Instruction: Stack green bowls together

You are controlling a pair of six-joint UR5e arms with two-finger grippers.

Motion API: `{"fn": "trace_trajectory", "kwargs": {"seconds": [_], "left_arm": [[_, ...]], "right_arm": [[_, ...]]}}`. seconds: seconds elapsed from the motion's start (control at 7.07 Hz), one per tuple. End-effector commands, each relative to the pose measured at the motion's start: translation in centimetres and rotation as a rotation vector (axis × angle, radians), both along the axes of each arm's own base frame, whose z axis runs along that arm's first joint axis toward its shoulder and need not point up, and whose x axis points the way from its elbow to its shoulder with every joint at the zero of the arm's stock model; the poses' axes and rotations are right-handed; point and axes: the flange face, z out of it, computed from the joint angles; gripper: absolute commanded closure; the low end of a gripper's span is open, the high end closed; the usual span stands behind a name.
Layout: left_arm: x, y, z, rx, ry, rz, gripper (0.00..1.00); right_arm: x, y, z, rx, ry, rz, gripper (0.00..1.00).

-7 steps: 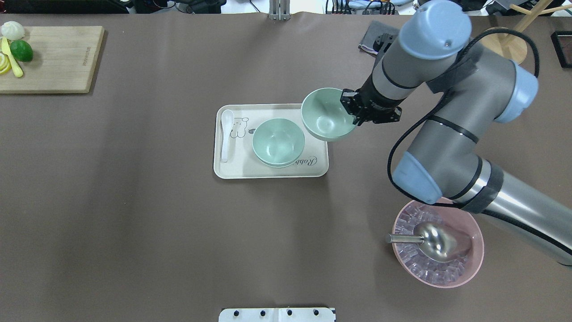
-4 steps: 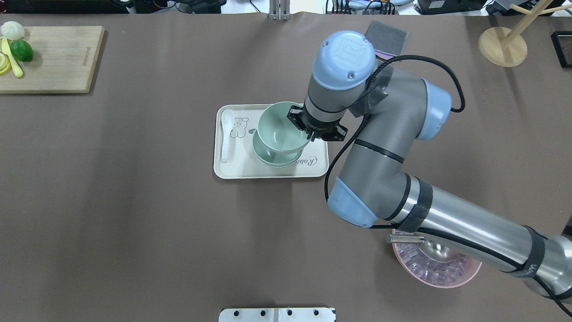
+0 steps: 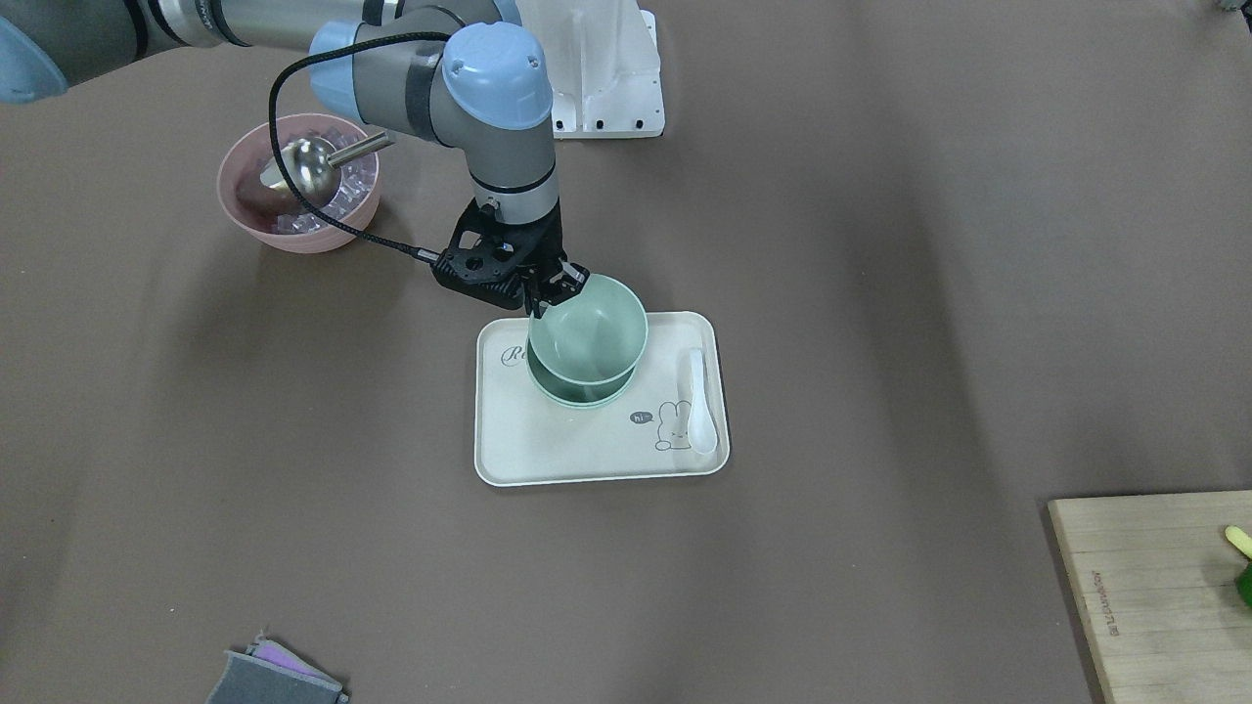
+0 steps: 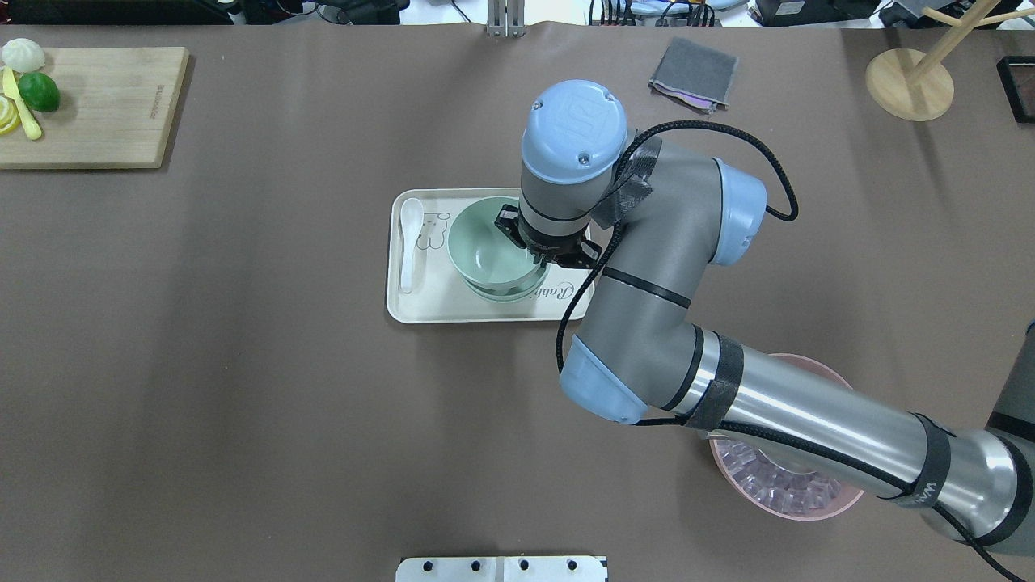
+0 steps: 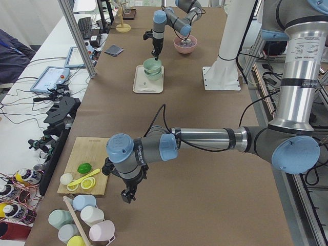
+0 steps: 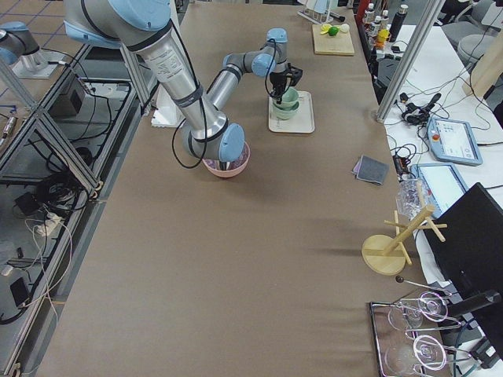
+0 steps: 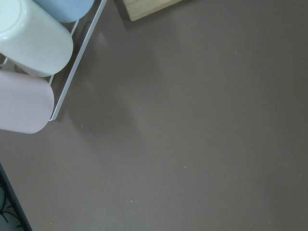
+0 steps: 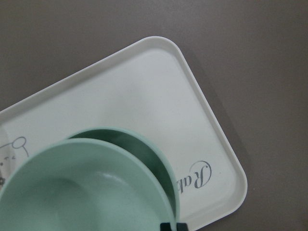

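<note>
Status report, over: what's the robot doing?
Right gripper shut on green bowl, over stacked bowls on tray. Left gripper far off, state unclear. Spoon clear.

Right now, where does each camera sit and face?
Front-facing: across the brown table, facing the robot; right claw grips a pale mint-green plastic bowl.
Overhead: above the table, looking down; right arm.
Exterior left: table's left end; left arm nearest.
Exterior right: opposite end; right arm nearest.
Left wrist: down on the table; no body.
Right wrist: over that bowl; claw tip.
Shared: first two show the white spoon.
</note>
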Motion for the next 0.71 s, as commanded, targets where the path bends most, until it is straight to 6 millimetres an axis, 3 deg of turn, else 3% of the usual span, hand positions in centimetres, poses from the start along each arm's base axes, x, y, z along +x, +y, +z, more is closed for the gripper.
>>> {"fn": "trace_trajectory", "kwargs": {"seconds": [0.0, 0.57], "left_arm": [[0.01, 0.03, 0.06, 0.005, -0.001, 0.0, 0.01], [0.01, 0.02, -0.01, 0.006, -0.001, -0.001, 0.01]], "right_arm": [[-0.23, -0.06, 0.72, 0.008, 0.017, 0.004, 1.0], [-1.08, -0.83, 1.4, 0.026, -0.004, 0.015, 1.0]]}}
